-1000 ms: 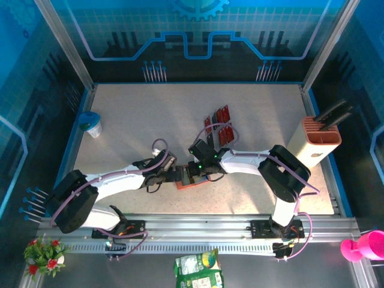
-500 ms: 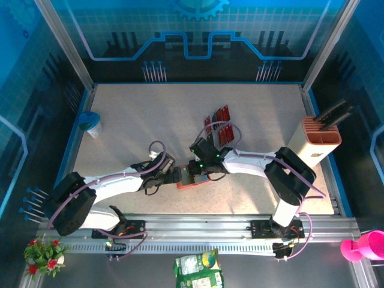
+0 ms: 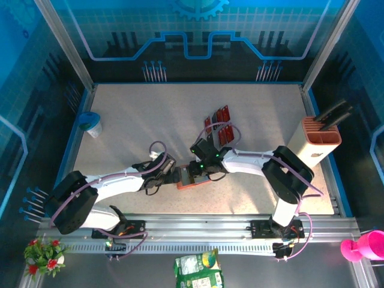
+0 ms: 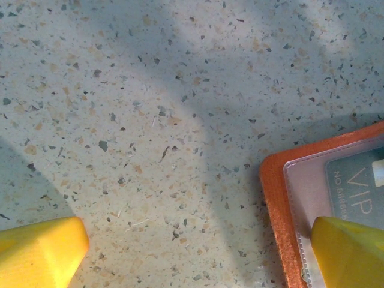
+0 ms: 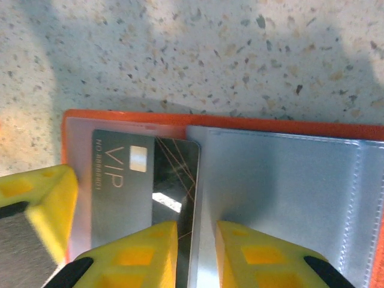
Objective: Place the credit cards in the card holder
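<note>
The orange card holder (image 5: 228, 123) lies open on the table, its grey-blue inside and clear pockets up; in the top view it shows as the card holder (image 3: 187, 185). A black VIP card (image 5: 144, 180) lies flat, partly tucked in the left pocket. My right gripper (image 5: 197, 255) hovers over the card's right edge, fingers a narrow gap apart, nothing pinched. My left gripper (image 4: 195, 264) is wide open, its right finger (image 4: 351, 252) over the holder's (image 4: 276, 204) left end. Several red cards (image 3: 219, 123) lie farther back. From above, the left gripper (image 3: 177, 176) and right gripper (image 3: 193, 174) meet at the holder.
A tall salmon-and-white box with black tools (image 3: 318, 141) stands at the right edge. A small blue-and-white cup (image 3: 91, 124) sits at the far left. Blue rails border the speckled table (image 3: 150, 114).
Both arms have shifted only slightly over the holder. The holder and the red cards have not moved.
</note>
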